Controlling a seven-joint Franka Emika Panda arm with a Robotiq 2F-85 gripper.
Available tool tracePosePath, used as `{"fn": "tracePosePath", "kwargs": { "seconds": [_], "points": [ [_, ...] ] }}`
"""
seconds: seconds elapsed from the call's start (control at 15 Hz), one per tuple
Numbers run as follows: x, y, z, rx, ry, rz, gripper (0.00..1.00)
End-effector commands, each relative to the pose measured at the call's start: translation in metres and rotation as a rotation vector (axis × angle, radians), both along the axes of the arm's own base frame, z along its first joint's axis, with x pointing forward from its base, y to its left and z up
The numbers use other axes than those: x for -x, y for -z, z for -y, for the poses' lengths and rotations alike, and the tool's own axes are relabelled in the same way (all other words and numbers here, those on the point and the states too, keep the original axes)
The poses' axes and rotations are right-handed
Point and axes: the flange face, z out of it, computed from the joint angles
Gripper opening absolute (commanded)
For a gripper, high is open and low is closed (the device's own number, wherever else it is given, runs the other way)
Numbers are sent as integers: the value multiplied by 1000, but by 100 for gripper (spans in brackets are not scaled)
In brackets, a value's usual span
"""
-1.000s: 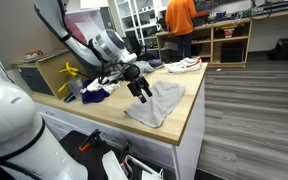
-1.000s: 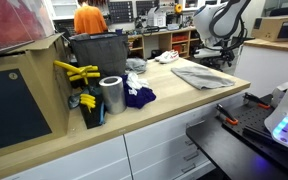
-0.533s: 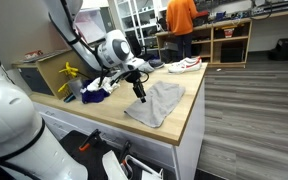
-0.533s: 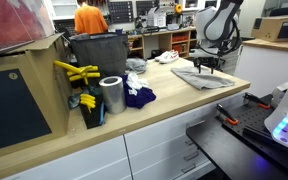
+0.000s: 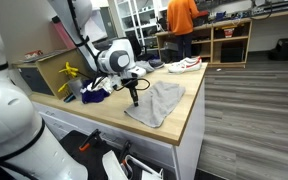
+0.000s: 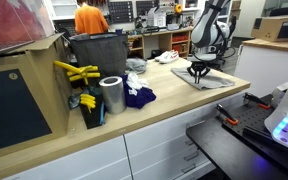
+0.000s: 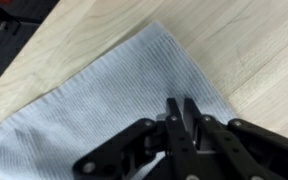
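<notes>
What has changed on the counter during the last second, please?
The pincer came down onto the grey towel near its edge and closed from wide open, pinching the fabric. The towel, the blue cloth and the metal cylinder stayed in place.

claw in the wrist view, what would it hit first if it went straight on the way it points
The grey towel: the claw points straight down at it near one corner, and its tips seem to be at the cloth. Beneath the towel lies the wooden counter.
</notes>
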Motion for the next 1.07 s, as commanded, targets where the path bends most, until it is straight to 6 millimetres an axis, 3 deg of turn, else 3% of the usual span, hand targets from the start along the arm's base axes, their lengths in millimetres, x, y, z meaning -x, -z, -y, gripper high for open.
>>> {"fn": "tracePosePath", "kwargs": {
  "seconds": [0.0,0.47,1.0],
  "points": [
    [-11,0,2,-37,-44,-27,0],
    [-11,21,-5,8,-102,-88,0],
    [-27,16,-51,9,-202,-68,0]
  ]
}}
